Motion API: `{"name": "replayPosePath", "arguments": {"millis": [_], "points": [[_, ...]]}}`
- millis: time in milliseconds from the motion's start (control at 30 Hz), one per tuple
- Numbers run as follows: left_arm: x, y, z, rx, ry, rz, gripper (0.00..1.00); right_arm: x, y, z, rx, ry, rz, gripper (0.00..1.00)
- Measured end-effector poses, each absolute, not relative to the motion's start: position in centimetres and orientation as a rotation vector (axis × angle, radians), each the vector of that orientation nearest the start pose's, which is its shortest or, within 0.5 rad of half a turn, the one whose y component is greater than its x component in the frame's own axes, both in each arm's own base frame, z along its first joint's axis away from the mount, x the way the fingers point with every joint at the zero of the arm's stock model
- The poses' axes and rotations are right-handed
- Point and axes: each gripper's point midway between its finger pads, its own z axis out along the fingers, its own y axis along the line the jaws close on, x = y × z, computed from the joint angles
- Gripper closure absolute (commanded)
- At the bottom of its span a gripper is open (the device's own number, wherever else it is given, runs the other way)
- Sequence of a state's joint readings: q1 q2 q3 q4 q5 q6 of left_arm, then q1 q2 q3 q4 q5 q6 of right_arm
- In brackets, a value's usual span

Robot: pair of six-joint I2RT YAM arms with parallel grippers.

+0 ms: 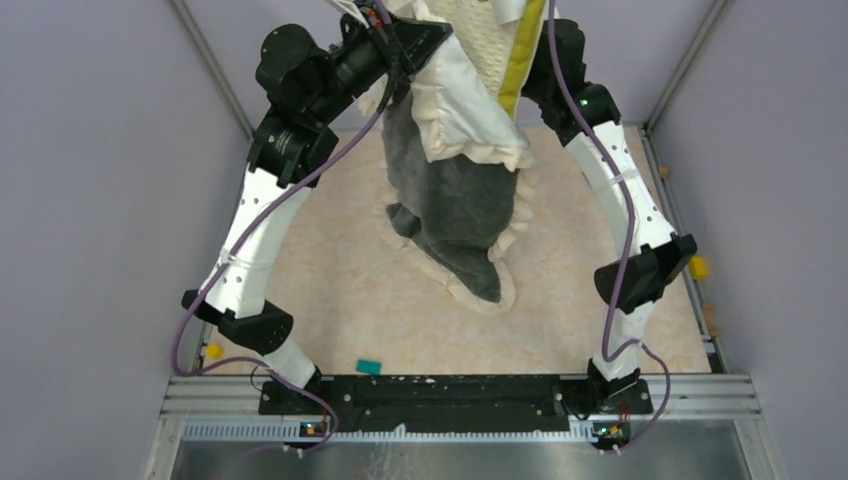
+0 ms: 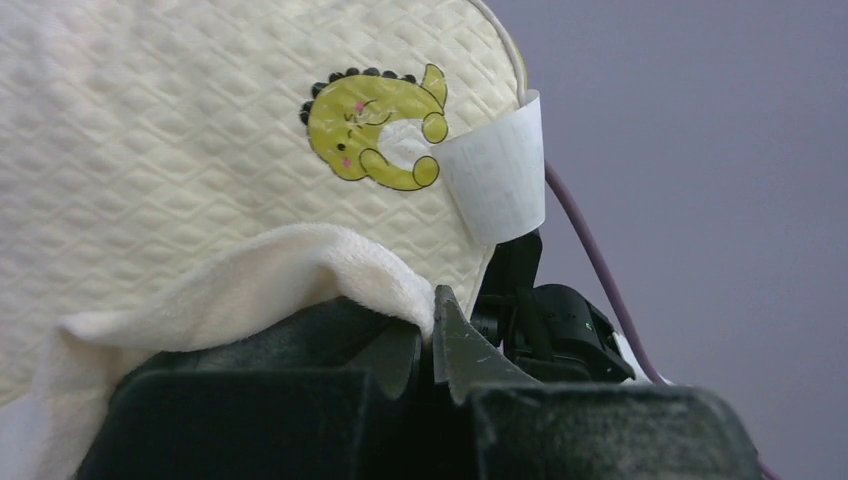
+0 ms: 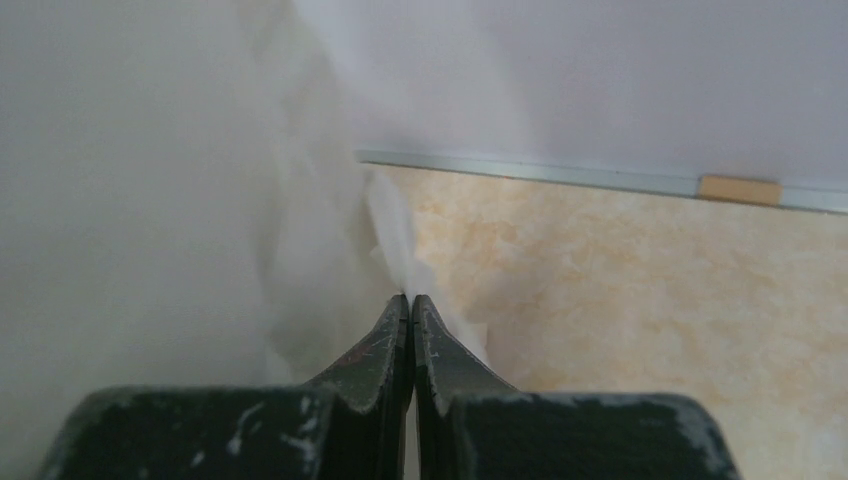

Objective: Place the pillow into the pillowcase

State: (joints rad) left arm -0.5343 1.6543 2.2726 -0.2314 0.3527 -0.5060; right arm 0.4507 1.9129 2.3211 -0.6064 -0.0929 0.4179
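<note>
Two arms are up high, and both grippers are clenched. The left gripper (image 2: 428, 320) pinches a fold of plush cream cloth, the mouth edge of the pillowcase (image 1: 455, 215), jaws tight on it. The right gripper (image 3: 411, 300) is clamped just as tight, with a thin white sliver of cloth rising from its tips. It's blurred, but I read it as the far side of that same mouth.

The pillow (image 1: 480, 45) sits at the top of the bundle between the two wrists, quilted face and yellow band showing, so it looks only partly in. From the left wrist, a yellow dinosaur print (image 2: 375, 125) and a white label (image 2: 495, 180) show on it. The pillowcase hangs below, grey plush face outward and frilled border all round, its bottom end draped on the table (image 1: 330, 300).

Handling: soft and light all through, I'd say. The case is limp and will sag wherever it's unsupported, so the mouth hem near the corners is the place to hold. The pillow is plump and springy, and its quilted skin likely drags on the plush lining.

The surface is a pale marbled top, flat. Plain lilac walls (image 1: 90, 200) close in on both sides. A metal rail (image 1: 720, 395) runs along the near edge, and a small teal piece (image 1: 370, 367) lies just ahead of it.
</note>
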Motion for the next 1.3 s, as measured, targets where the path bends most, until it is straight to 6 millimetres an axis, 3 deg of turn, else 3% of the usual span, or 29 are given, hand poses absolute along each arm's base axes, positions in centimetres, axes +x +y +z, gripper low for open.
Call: {"name": "replayPosePath", "arguments": {"millis": [100, 233, 367, 467, 567, 633, 800, 867, 933, 1100, 1300], "points": [[34.4, -28.5, 61.9, 0.308, 1.242, -1.072, 1.0, 46.8, 25.5, 42.2, -0.081, 1.838, 0.711, 1.0], [36.1, -28.7, 61.9, 0.279, 1.244, -1.06, 1.0, 44.1, 26.2, 42.2, -0.127, 1.85, 0.74, 1.0], [36.3, -31.4, 60.5, 0.325, 1.267, -1.112, 1.0, 43.4, 24.8, 45.4, -0.123, 1.811, 0.731, 1.0], [35.0, -34.6, 58.0, 0.382, 1.315, -1.159, 1.0, 44.1, 21.3, 49.1, -0.061, 1.743, 0.71, 1.0], [34.2, -36.5, 55.7, 0.419, 1.376, -1.176, 1.0, 44.6, 18.6, 50.5, -0.002, 1.711, 0.693, 1.0], [34.9, -35.7, 54.8, 0.404, 1.421, -1.167, 1.0, 44.6, 18.7, 50.0, 0.001, 1.715, 0.695, 1.0], [40.5, -28.2, 53.5, 0.208, 1.529, -1.081, 1.0, 44.3, 21.4, 46.0, -0.036, 1.785, 0.701, 1.0], [41.6, -26.3, 54.2, 0.14, 1.523, -1.069, 1.0, 44.4, 21.7, 44.7, -0.043, 1.813, 0.69, 1.0], [41.1, -26.2, 55.4, 0.127, 1.497, -1.099, 1.0, 44.6, 21.5, 44.0, -0.04, 1.829, 0.682, 1.0], [37.4, -29.0, 58.9, 0.223, 1.397, -1.21, 1.0, 45.1, 19.7, 43.3, -0.003, 1.855, 0.655, 1.0], [36.0, -31.6, 58.6, 0.291, 1.399, -1.273, 1.0, 44.2, 21.0, 43.2, -0.021, 1.879, 0.717, 1.0]]}}
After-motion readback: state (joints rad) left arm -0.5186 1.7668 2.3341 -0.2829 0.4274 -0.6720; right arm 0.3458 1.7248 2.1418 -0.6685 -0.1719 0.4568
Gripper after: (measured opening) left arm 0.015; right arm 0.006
